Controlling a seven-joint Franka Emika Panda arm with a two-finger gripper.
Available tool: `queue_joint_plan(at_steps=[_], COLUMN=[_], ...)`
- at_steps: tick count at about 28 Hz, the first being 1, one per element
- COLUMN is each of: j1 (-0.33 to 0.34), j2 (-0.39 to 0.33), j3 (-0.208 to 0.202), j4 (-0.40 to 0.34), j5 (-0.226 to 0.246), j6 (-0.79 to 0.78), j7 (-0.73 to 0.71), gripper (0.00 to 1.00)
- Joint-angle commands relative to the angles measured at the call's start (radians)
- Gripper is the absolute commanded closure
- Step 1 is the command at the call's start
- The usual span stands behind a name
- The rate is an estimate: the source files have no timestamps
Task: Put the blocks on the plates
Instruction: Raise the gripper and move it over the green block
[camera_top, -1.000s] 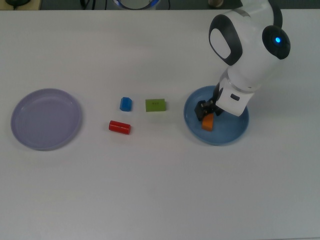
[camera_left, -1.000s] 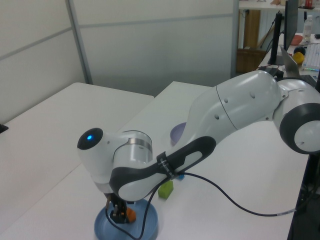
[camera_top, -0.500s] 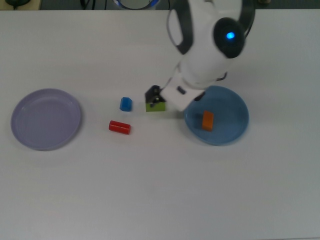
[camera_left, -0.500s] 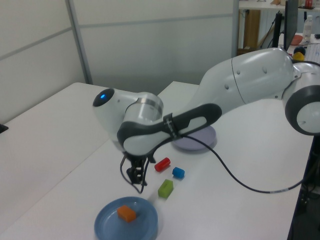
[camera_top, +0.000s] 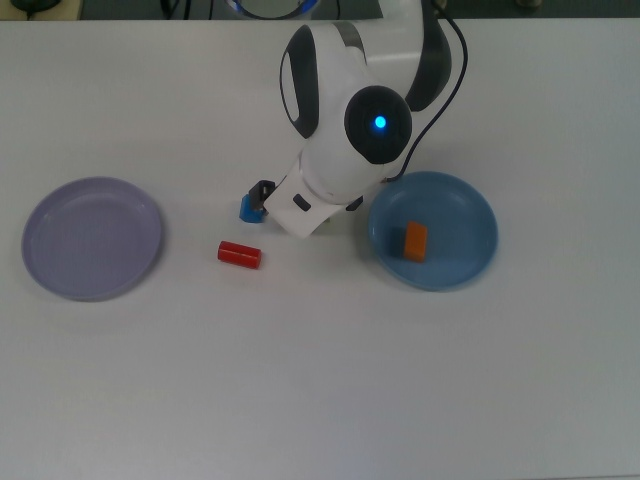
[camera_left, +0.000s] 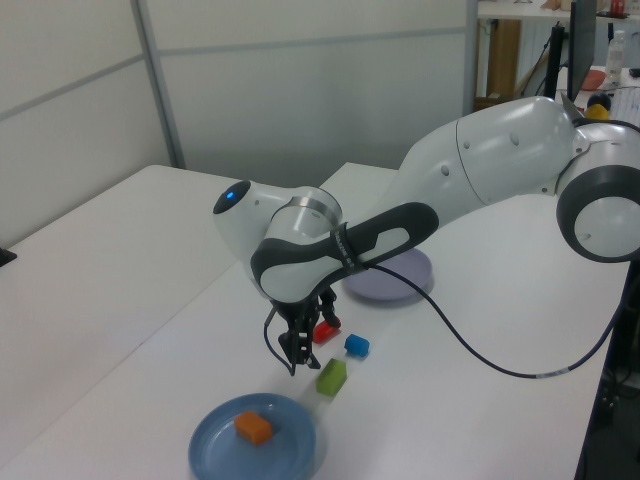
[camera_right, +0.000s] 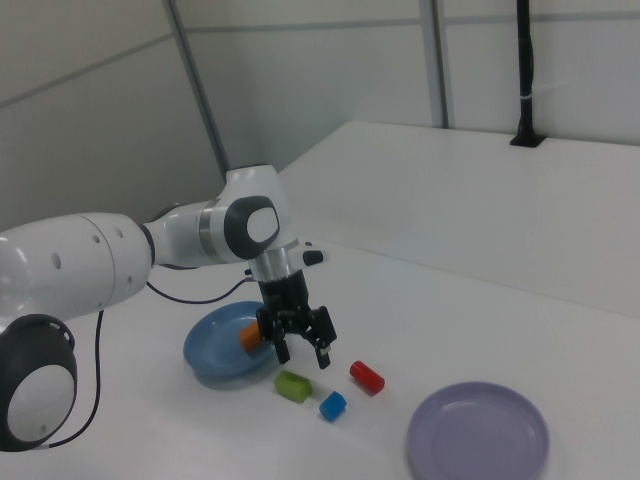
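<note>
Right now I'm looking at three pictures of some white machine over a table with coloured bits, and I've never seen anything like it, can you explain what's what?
The white machine is a robot arm whose tip carries a two-fingered grasping tool. The top view looks straight down on the white table; the left view and the right view look across it from the sides.

On the table are two plates. The blue plate holds an orange block. The lilac plate has nothing on it. Between them lie a red cylinder, a small blue block and a green block; from above, the arm hides the green one.

The tool hangs open above the loose blocks and holds nothing.
</note>
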Motion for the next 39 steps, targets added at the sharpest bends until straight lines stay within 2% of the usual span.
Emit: queue_joint_plan(at_steps=[1, 29, 39], j1=[0.005, 0.026, 0.02], j2=[-0.006, -0.003, -0.014], j3=[0.0, 0.01, 0.008], j4=[-0.024, -0.04, -0.027], j5=[0.015, 0.015, 0.05], j6=[-0.009, -0.02, -0.055], j7=[0.0, -0.024, -0.083], gripper=[0.0, 0.0, 0.0])
